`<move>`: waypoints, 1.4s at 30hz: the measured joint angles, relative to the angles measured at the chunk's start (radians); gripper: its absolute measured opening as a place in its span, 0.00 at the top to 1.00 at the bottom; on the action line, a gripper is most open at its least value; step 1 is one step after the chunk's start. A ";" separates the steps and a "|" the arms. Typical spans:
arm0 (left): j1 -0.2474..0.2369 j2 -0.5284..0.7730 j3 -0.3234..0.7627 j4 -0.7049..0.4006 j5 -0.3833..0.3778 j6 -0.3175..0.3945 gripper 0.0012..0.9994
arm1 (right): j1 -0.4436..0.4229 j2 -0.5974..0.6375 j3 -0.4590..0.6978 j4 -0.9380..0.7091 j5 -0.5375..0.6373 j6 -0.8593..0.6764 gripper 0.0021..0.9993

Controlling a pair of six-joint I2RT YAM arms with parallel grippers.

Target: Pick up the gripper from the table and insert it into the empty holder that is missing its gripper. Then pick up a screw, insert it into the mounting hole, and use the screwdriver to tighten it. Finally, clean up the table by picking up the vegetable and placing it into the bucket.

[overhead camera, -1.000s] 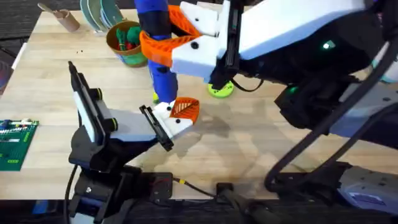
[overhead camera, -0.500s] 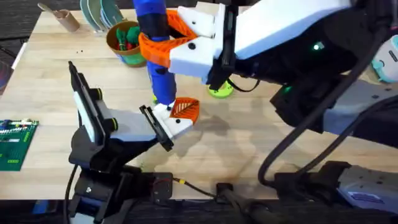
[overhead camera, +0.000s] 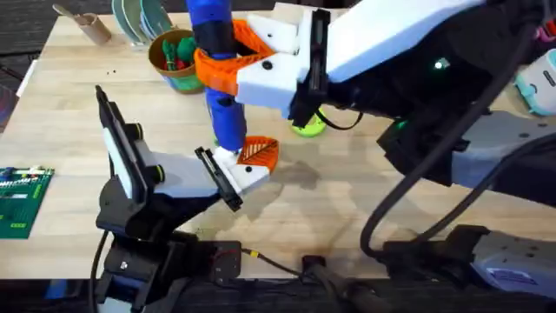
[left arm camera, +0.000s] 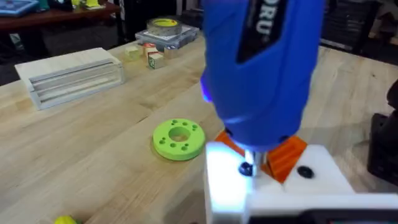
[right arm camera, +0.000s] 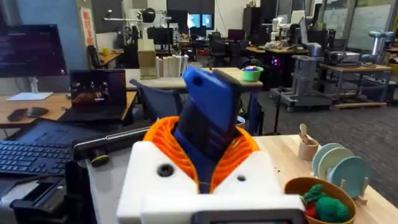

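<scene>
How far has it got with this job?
Done: the orange plastic wedge sits in the white angular block. In hand: the right claw holds the blue power screwdriver on the screw. Left: the small yellow toy vegetable lies on the pale wooden table, outside the round bucket.

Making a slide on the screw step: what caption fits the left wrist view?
Blue screwdriver held upright, its bit on a screw in the white holder, green ring lying beside on the table.

Bright, even overhead lighting; soft shadows on the table beside the arms. Right arm near cam looks big, dark, blurred. Left wrist view: the screwdriver blurred up close, w/ a glow at its tip. Right wrist bkgd dimmer.
</scene>
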 joint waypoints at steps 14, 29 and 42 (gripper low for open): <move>0.000 0.000 0.000 0.000 0.000 0.000 1.00 | -0.004 0.000 0.000 0.031 0.000 -0.010 0.93; 0.000 0.000 0.000 -0.001 0.000 -0.002 1.00 | -0.008 0.000 0.000 -0.014 0.008 -0.026 0.93; 0.000 0.000 0.000 0.000 0.000 0.000 1.00 | -0.045 0.031 -0.004 0.206 -0.004 -0.029 0.93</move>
